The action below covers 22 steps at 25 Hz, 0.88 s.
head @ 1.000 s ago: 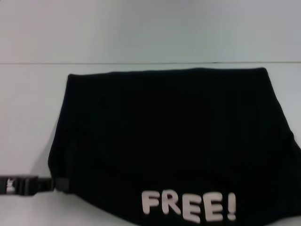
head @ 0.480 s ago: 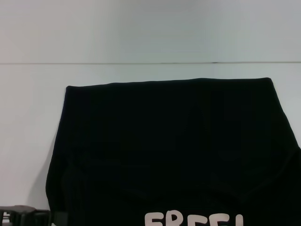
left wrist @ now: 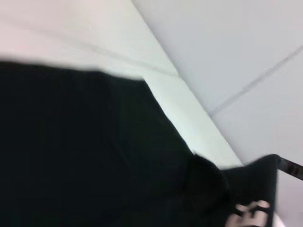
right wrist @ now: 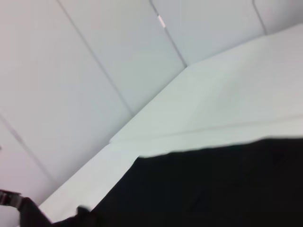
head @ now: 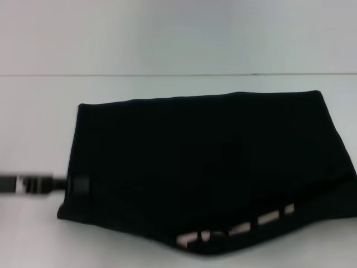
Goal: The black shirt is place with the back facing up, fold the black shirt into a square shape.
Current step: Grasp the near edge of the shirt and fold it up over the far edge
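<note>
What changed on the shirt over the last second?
The black shirt's near edge with the white lettering has been lifted and carried back, so the print now shows only as a thin strip. The left gripper at its left edge rose with it. The far edge shifted slightly nearer; the table stayed unchanged.

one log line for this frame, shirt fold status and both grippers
phase: mid-fold | large black cloth shirt: near edge lifted, white lettering edge-on | left gripper: at shirt's left edge, grip unclear | right gripper: out of view | surface: white table
</note>
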### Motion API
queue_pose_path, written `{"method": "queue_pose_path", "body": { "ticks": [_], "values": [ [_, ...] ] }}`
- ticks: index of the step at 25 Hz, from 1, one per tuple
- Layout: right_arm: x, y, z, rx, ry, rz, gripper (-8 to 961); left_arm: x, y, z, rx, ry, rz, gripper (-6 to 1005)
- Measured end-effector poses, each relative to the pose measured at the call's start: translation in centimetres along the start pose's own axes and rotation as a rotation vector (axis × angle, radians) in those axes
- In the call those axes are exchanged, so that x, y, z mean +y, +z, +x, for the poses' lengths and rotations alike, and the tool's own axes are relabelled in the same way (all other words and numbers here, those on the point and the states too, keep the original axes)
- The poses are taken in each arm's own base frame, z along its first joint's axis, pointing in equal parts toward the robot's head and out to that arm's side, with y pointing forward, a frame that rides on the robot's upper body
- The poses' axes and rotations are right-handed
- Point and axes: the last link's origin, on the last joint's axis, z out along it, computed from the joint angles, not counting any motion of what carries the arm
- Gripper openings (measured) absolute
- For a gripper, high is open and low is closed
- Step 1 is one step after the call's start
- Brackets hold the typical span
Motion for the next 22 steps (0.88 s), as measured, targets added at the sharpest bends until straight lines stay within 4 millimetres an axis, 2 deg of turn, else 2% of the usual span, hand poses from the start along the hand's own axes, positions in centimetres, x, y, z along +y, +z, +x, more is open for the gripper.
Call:
{"method": "queue_pose_path", "body": {
  "ticks": [5, 10, 16, 17, 22],
  "values": [
    [-2.3, 3.9, -4.2, -0.001, -0.024, 0.076, 40, -1.6, 1.8, 5.9, 0.070, 0.038, 0.112, -2],
    [-4.0, 8.6, -6.8, -0.005, -0.026, 0.162, 40, -3.8, 4.4, 10.2, 0.129, 0.088, 0.306, -1],
    [-5.2, 14.8, -7.2, 0.035, -0.018, 0.274, 40, -6.0, 6.4, 12.2, 0.159, 0.154, 0.534, -1],
    [-5.5, 16.4, -7.1, 0.046, -0.024, 0.323, 40, -6.2, 6.6, 12.3, 0.167, 0.163, 0.560, -1],
    [-6.0, 18.1, -7.6, 0.042, -0.039, 0.407, 40, -6.6, 8.3, 13.0, 0.160, 0.231, 0.652, -1]
  ]
}}
